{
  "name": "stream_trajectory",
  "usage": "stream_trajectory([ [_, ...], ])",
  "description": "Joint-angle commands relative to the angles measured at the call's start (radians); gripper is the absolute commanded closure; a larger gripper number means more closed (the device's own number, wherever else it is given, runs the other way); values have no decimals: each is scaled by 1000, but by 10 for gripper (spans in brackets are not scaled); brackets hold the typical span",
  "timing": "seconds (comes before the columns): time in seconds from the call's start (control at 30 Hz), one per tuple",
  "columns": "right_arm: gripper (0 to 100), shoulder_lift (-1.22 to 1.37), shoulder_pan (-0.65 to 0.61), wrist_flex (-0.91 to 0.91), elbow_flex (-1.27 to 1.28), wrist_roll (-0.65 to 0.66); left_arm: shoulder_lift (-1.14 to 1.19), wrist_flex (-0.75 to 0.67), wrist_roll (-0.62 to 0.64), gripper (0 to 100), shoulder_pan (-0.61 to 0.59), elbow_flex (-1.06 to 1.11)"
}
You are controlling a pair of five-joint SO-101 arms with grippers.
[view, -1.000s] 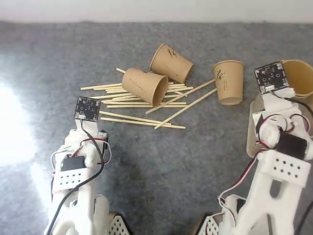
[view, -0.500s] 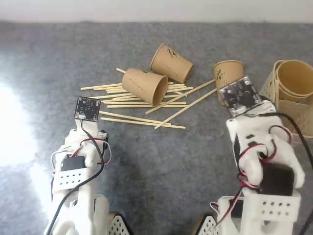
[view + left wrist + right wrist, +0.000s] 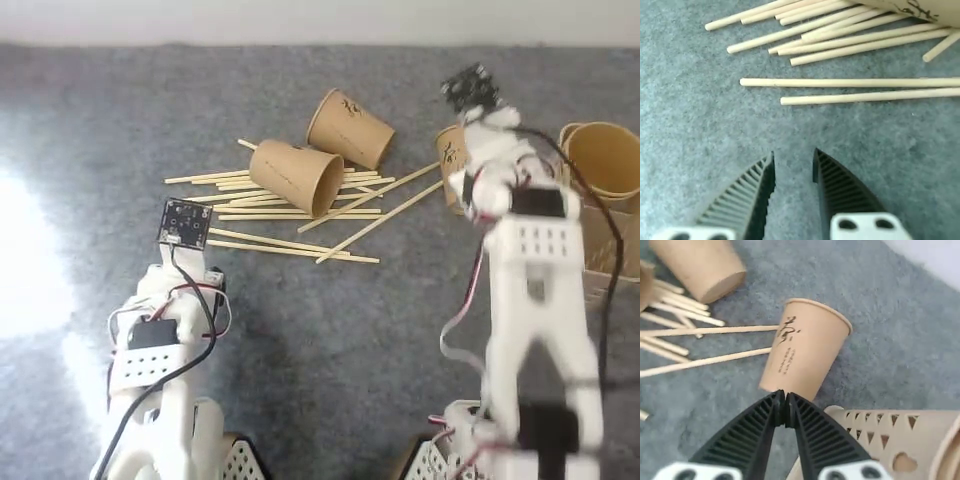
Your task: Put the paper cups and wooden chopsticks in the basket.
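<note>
The right gripper [image 3: 782,404], jaws pressed together, is the nearer arm, its tips still well above a paper cup [image 3: 805,347] on the tabletop [image 3: 900,340] beside the basket [image 3: 880,432], while the left gripper [image 3: 792,167], jaws slightly spread, hovers just short of crosswise wooden chopsticks [image 3: 850,82].

- The left arm [image 3: 160,350] and the right arm [image 3: 530,290] are both made of white, blocky plastic segments.
- A black servo motor [image 3: 148,333] is set into the left arm's white shell, and a larger black servo block [image 3: 538,203] is set into the right arm's.
- Thin red, black and white cables [image 3: 200,305] loop along the left arm; a red-and-white cable bundle [image 3: 468,300] trails down the right arm.
- Each wrist carries a small black circuit board [image 3: 185,222] dotted with pale specks.
- White plates on both arms have rows of small round holes.
- The left gripper [image 3: 793,153] has two black tapering fingers with ribbed inner faces on white mounts with round screw holes.
- The right gripper [image 3: 784,395] has the same black ribbed fingers and white mounts.
</note>
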Motion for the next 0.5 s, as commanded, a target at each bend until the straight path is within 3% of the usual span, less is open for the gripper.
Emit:
stream_trajectory([
  [0.0,991,219,30,-16,-178,-49,-14,-46,-6,881,8,-4],
  [0.17,991,420,56,-16,-267,-95,-14,-48,-6,881,8,-4],
  [0.47,991,430,61,-16,-273,-94,-14,-48,-6,881,8,-4],
])
